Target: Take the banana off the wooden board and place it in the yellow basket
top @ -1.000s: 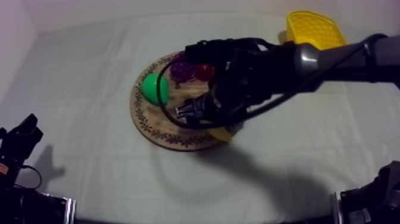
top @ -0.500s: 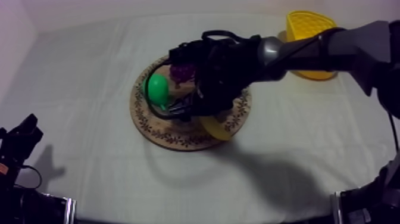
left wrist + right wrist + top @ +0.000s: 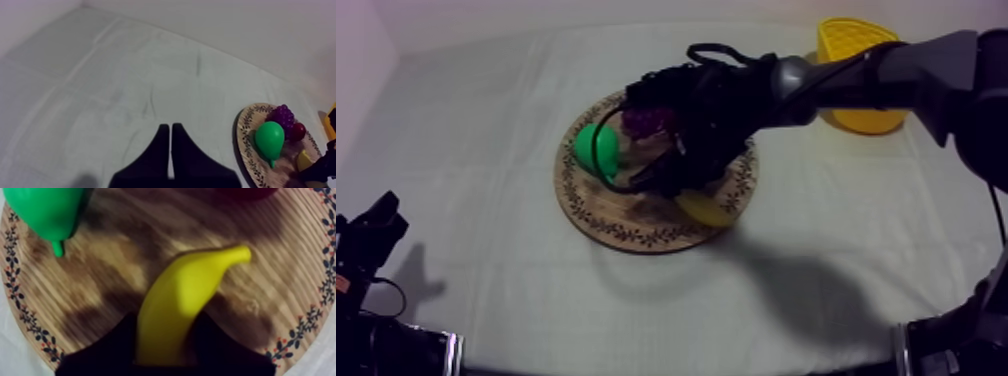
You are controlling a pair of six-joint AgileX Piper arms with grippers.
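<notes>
R gripper [image 3: 167,338] fingers closing around banana [image 3: 192,278] near its middle, stem end sticks out past tips over board [image 3: 280,263]. Risk: could pivot/slip en route to basket [image 3: 856,45]. L gripper [image 3: 170,129] fingers pressed together, idle.

Robot lab setup: plain grey-white tablecloth [image 3: 466,130], bare pale wall [image 3: 240,25] behind, black robot arm [image 3: 876,80] over round wooden board [image 3: 626,228] with toy fruit [image 3: 598,148], yellow basket [image 3: 856,45] at the side.
</notes>
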